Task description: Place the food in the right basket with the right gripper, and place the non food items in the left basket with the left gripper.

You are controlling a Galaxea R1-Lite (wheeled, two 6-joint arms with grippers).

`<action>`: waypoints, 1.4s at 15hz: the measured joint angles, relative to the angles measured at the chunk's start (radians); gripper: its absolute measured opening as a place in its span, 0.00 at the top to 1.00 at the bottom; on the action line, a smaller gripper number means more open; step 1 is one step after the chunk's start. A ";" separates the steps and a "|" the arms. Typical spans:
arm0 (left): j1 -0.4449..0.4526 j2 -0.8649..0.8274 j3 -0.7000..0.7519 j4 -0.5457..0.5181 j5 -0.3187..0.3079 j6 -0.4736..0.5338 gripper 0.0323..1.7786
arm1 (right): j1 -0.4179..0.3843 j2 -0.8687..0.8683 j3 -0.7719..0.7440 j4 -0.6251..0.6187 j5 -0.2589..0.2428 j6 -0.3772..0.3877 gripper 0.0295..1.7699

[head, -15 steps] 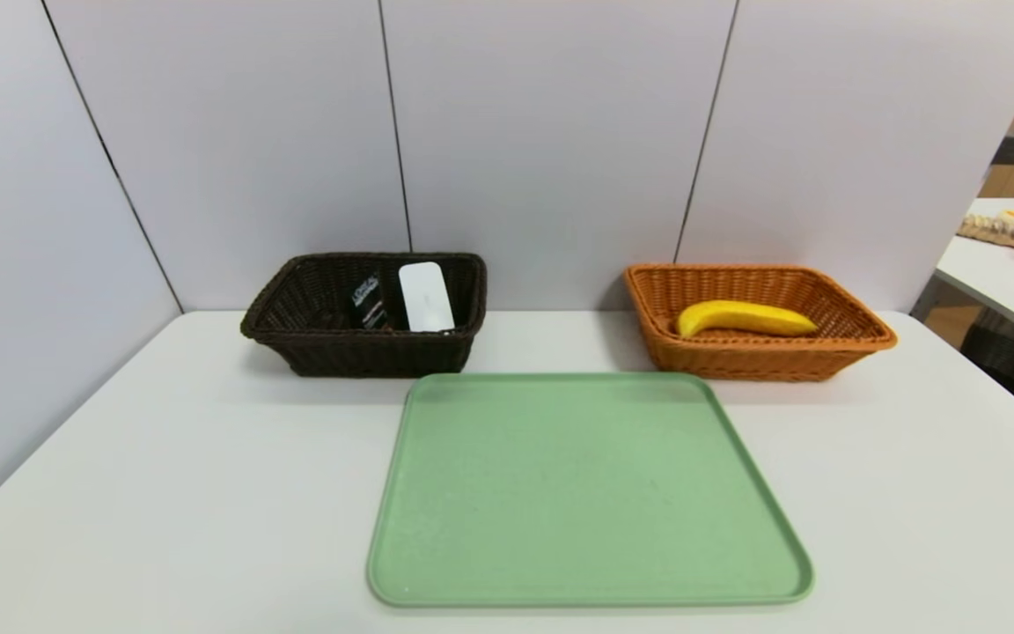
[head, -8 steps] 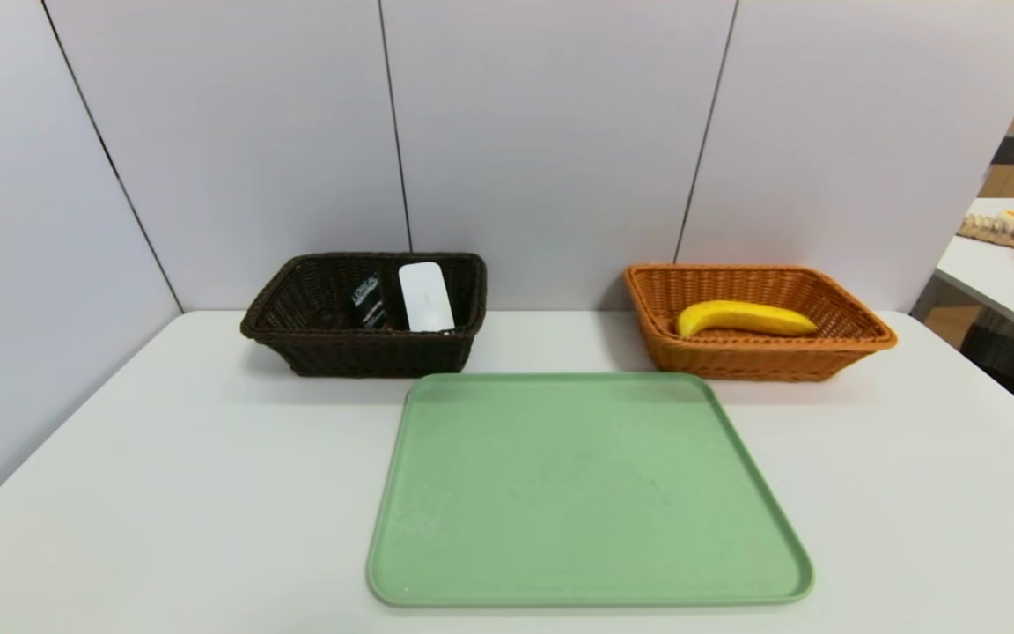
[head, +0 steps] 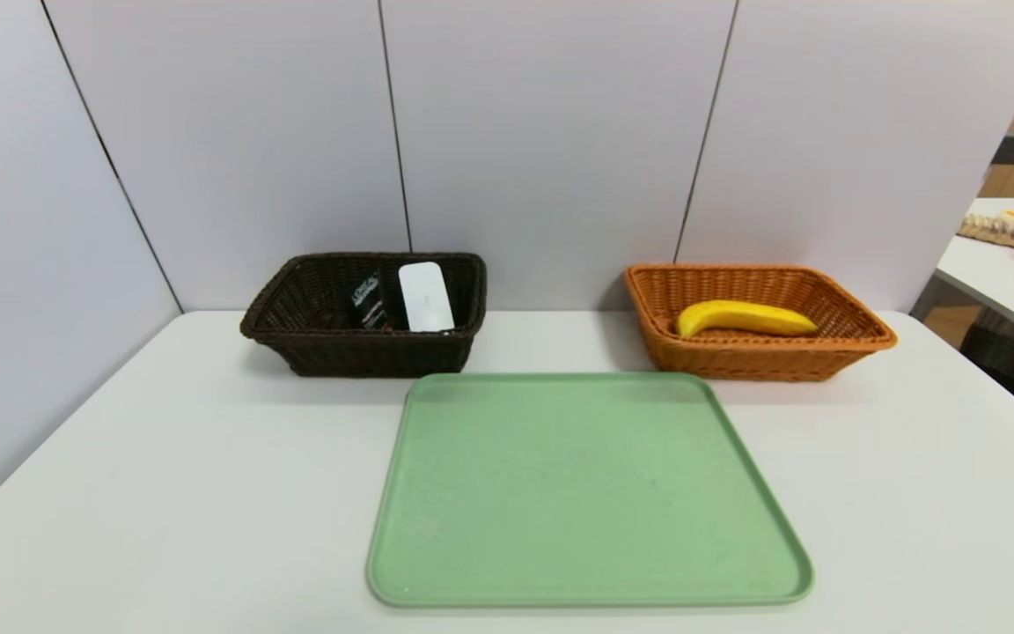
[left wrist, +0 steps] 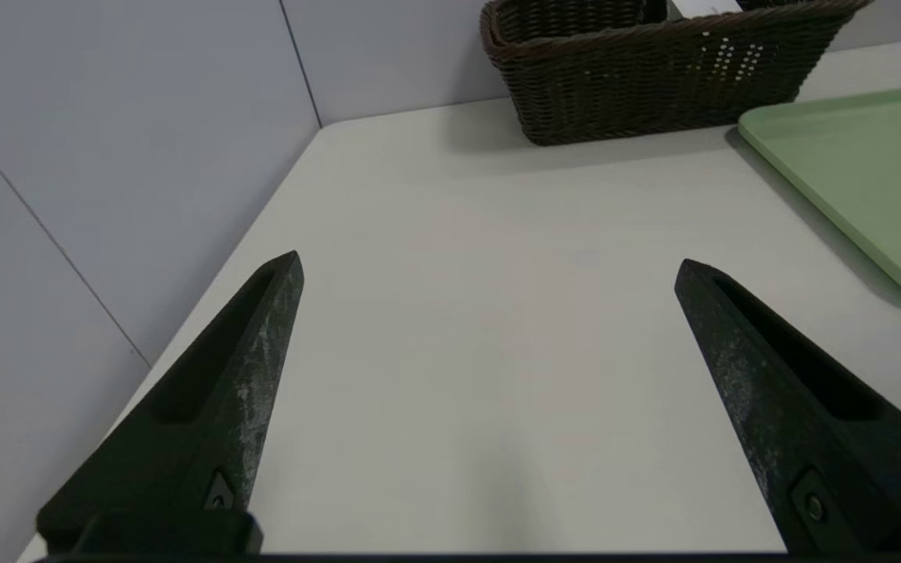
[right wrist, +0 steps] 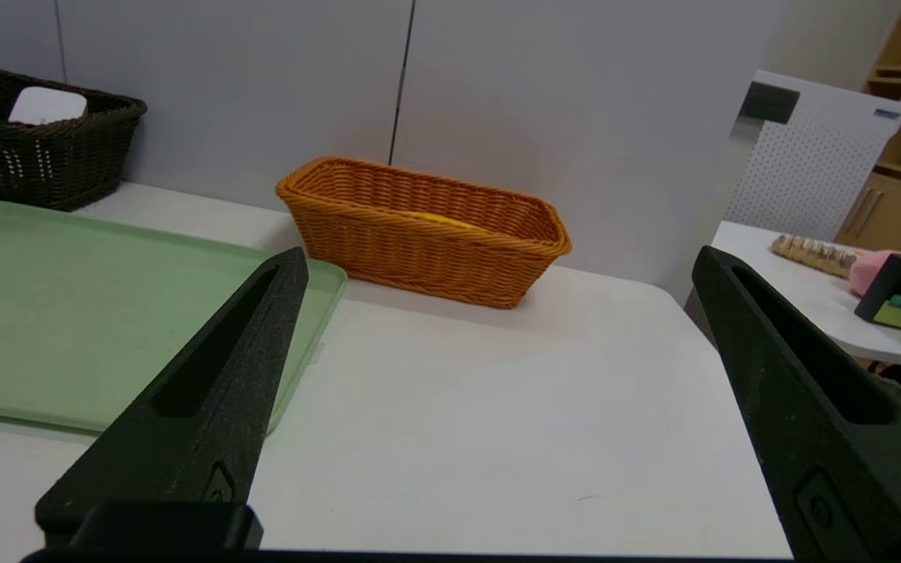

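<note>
A yellow banana (head: 743, 318) lies inside the orange-tan right basket (head: 859, 339) at the back right of the table. The dark brown left basket (head: 278, 304) at the back left holds a white oblong case (head: 425, 296) and a dark tube (head: 370, 303). Neither arm shows in the head view. My left gripper (left wrist: 488, 266) hangs open over bare table near the front left, the dark basket (left wrist: 654, 86) well ahead of it. My right gripper (right wrist: 500, 258) stands open and empty over bare table at the front right, facing the orange basket (right wrist: 419, 234).
A light green tray (head: 586, 493) with nothing on it lies in the middle of the white table (head: 164, 493), in front of both baskets. Grey wall panels close the back and left. A second table (head: 1000, 273) with assorted items stands off to the right.
</note>
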 joint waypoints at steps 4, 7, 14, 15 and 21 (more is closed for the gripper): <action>0.000 0.000 0.005 0.123 -0.059 -0.018 0.05 | 0.000 0.000 0.016 0.240 -0.009 0.018 0.04; 0.000 0.000 0.005 0.123 -0.069 -0.053 0.05 | 0.000 0.000 0.017 0.268 -0.010 0.105 0.04; 0.000 0.000 0.005 0.122 -0.059 -0.077 0.05 | 0.000 0.000 0.018 0.269 -0.037 0.177 0.04; 0.000 0.000 0.005 0.122 -0.059 -0.077 0.05 | 0.000 0.000 0.018 0.269 -0.037 0.177 0.04; 0.000 0.000 0.005 0.122 -0.059 -0.077 0.05 | 0.000 0.000 0.018 0.266 -0.047 0.194 0.04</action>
